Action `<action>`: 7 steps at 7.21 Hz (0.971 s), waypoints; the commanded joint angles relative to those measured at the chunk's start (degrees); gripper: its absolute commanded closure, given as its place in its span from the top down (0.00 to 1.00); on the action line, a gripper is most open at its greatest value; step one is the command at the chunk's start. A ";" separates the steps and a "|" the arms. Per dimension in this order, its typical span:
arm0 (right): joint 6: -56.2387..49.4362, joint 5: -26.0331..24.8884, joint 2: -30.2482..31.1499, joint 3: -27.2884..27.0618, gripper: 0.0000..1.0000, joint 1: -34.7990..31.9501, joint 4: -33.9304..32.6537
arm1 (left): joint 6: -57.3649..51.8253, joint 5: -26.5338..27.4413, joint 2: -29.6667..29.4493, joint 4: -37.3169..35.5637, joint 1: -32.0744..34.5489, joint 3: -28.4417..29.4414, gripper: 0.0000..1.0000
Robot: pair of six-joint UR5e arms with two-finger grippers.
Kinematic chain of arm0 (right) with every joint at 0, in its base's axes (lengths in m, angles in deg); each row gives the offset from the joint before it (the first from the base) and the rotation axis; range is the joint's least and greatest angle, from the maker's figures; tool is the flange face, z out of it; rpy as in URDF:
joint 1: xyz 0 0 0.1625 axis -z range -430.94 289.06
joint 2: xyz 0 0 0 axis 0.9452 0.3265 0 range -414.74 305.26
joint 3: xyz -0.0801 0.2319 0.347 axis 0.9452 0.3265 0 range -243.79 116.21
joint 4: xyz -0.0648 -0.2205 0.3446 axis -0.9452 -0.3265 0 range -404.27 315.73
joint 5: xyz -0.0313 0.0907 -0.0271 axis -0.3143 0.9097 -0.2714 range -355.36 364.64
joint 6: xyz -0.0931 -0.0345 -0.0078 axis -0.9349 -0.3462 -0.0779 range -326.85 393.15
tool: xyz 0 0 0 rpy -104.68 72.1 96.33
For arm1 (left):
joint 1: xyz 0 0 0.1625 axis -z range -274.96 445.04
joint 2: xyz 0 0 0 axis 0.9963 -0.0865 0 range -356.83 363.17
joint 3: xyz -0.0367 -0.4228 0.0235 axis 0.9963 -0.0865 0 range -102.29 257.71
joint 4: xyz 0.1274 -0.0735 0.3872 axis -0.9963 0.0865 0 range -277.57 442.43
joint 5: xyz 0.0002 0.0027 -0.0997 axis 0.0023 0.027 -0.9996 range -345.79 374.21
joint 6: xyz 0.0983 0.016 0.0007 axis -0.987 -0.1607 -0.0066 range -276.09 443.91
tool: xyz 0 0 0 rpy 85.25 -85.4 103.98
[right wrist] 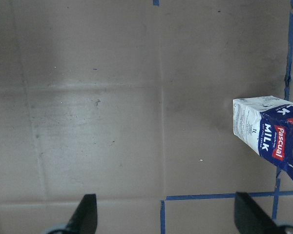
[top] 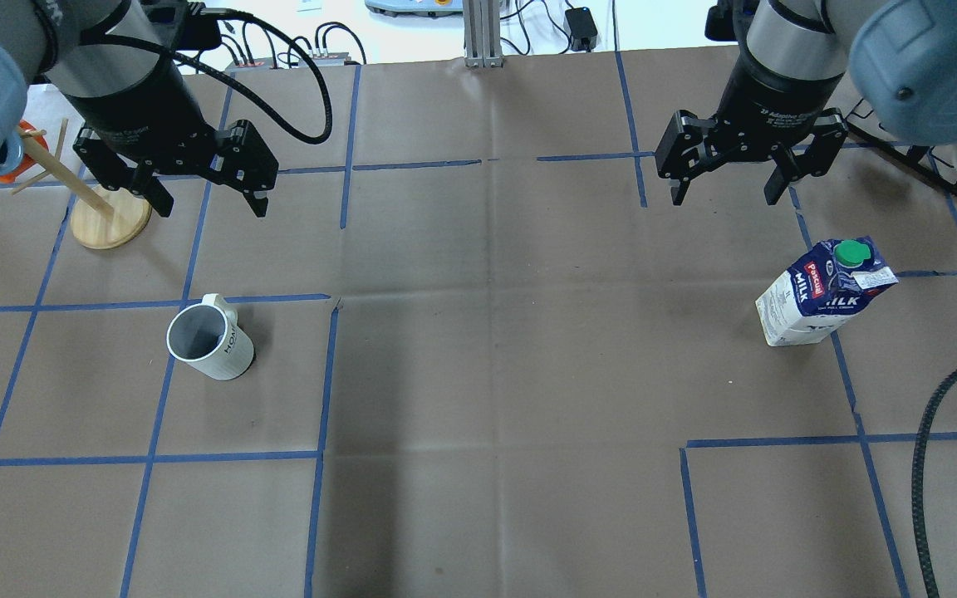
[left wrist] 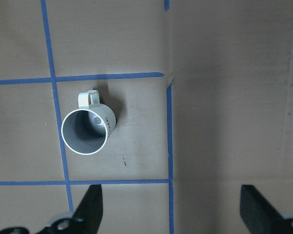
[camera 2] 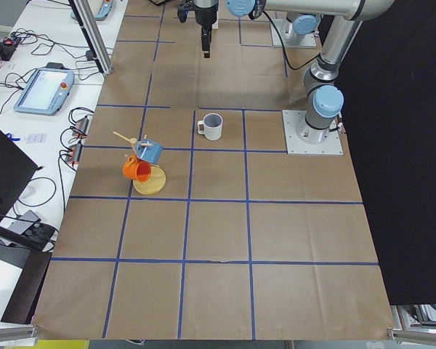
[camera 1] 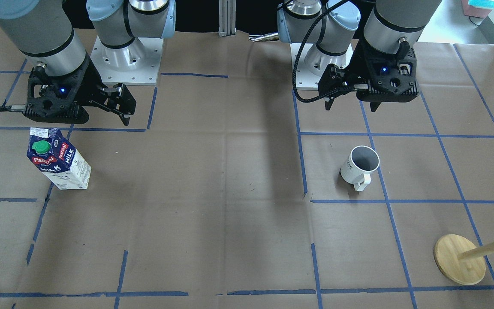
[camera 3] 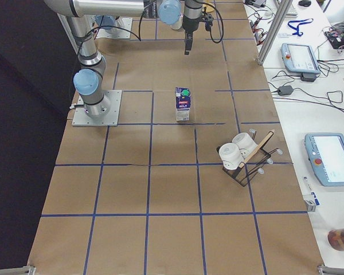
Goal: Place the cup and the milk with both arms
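The cup (top: 208, 340) stands upright on the left side of the table, its handle pointing away from the robot; it also shows in the front view (camera 1: 360, 165) and the left wrist view (left wrist: 88, 129). My left gripper (top: 211, 208) is open and empty, raised above the table beyond the cup. The milk (top: 823, 291) stands upright on the right side, also in the front view (camera 1: 58, 161) and at the edge of the right wrist view (right wrist: 271, 136). My right gripper (top: 725, 199) is open and empty, raised beyond and to the left of the milk.
A wooden mug tree (top: 109, 220) with a blue and an orange mug stands at the far left, close to the left gripper. A black wire rack (camera 3: 241, 157) with white cups stands at the far right. The brown paper bears blue tape lines.
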 commanded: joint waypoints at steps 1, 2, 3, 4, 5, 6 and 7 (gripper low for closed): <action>0.00 0.00 0.00 0.00 1.00 0.00 -0.01 | -0.20 0.00 0.37 0.00 0.00 -0.16 1.00; 0.00 0.00 0.00 0.00 1.00 0.00 -0.01 | -0.29 -0.09 0.46 0.09 0.00 -0.33 1.00; 0.00 0.00 0.00 0.00 1.00 0.00 -0.01 | -0.20 -0.09 0.55 0.00 0.00 -0.51 1.00; 0.00 0.00 0.00 0.00 1.00 0.00 -0.01 | -0.11 -0.09 0.64 0.00 -0.09 -1.21 1.00; 0.00 0.00 0.00 0.00 1.00 0.00 -0.01 | -0.29 0.00 0.81 -0.09 -0.17 -1.21 1.00; 0.00 0.00 0.00 0.00 1.00 0.00 -0.01 | -0.46 -0.09 0.47 -0.09 -0.96 -0.78 1.00; 0.00 0.00 0.00 0.00 1.00 0.00 -0.01 | -0.81 0.17 0.64 0.17 -1.84 -1.38 1.00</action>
